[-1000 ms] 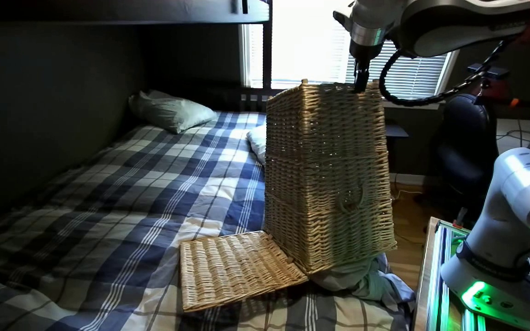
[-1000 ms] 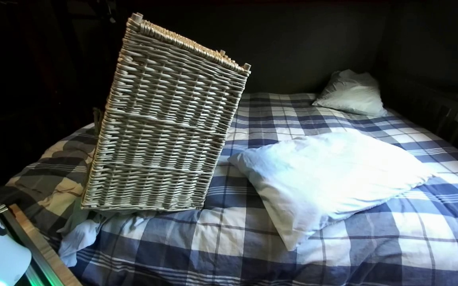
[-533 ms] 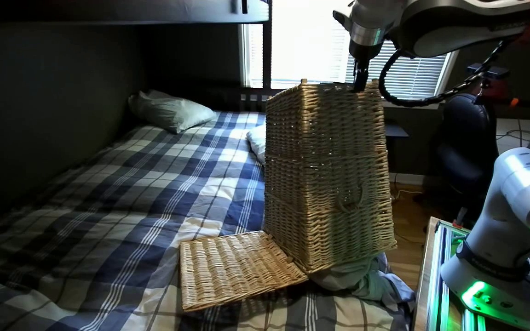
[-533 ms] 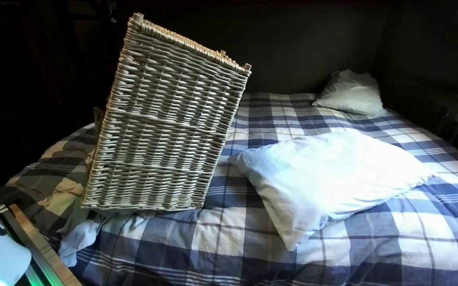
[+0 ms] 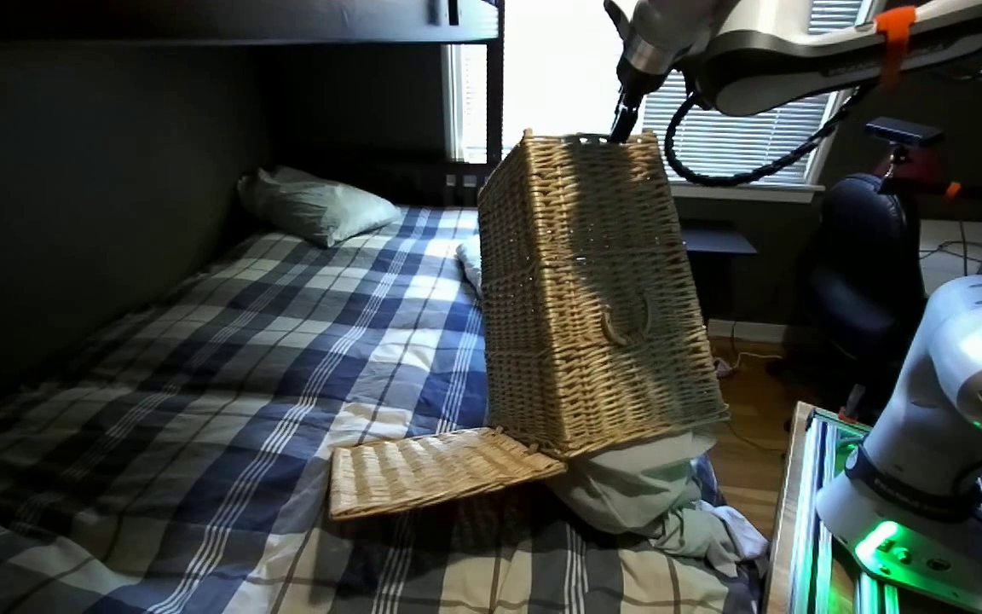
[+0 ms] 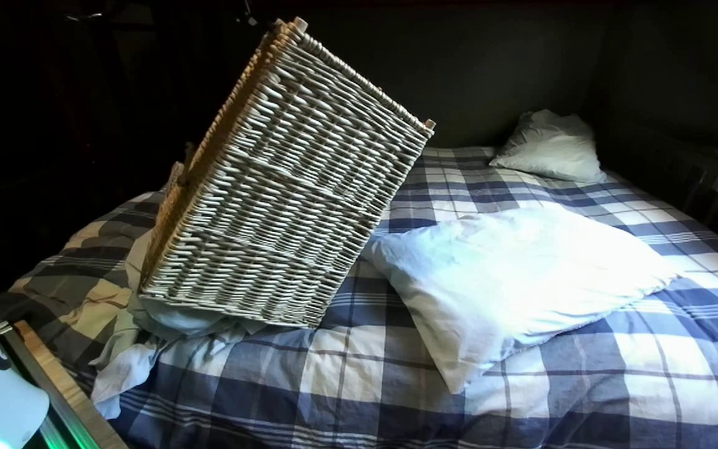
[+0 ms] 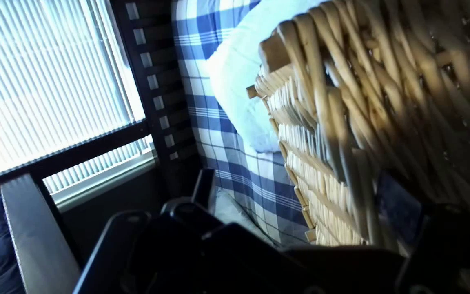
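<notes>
Gripper [image 5: 623,130]: spread at the top of the tilted basket [image 5: 597,264], pinching nothing.
Lid [image 5: 440,472]: hangs open (mind its swing).
Cloth [image 5: 638,488]: bunched beneath, but you push fast.

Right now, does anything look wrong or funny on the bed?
Yes, the basket is upside down and tilted over the bed, its little feet in the air. Its lid sticks out open, and cloth is bunched under it. Baskets usually stand upright.

You have a glaring window [image 5: 559,72] (slatted blinds [image 7: 47,77] across it), dark walls [image 5: 107,188], and wooden floor [image 5: 751,414] beside the bed [image 5: 244,384].
</notes>
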Controlling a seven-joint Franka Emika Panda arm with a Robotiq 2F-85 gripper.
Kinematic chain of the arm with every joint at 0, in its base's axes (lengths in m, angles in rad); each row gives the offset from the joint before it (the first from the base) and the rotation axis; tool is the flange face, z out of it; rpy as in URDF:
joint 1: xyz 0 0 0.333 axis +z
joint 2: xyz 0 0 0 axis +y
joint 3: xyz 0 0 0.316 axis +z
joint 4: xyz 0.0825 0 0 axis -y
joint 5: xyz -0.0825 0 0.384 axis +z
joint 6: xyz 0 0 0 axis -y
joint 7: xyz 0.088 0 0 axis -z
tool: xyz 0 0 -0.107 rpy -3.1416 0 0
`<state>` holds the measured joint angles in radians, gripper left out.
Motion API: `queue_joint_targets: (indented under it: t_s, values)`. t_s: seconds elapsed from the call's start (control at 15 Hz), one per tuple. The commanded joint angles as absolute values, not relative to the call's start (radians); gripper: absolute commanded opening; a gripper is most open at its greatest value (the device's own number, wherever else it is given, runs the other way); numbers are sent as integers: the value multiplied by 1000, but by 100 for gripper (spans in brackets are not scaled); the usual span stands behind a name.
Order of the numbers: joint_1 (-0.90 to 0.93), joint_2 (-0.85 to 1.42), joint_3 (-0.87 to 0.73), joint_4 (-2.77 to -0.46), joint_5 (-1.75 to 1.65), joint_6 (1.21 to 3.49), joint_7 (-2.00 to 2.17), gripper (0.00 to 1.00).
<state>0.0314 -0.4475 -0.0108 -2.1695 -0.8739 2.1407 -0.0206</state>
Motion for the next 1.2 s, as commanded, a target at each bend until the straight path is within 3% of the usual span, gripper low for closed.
queue_joint_targets:
  t_s: [0.0, 0.33, 0.67, 0.8, 1.13]
  values:
    - [-27, -318, -48, -2096, -910, 2285, 26, 100]
    - [-123, -152, -90, -1991, -966, 2508, 153, 100]
    - [-145, -74, -100, -1907, -969, 2560, 250, 100]
    - [-90, -154, -78, -1980, -725, 2428, 27, 100]
    - [3, -303, 14, -2037, -516, 2082, -163, 100]
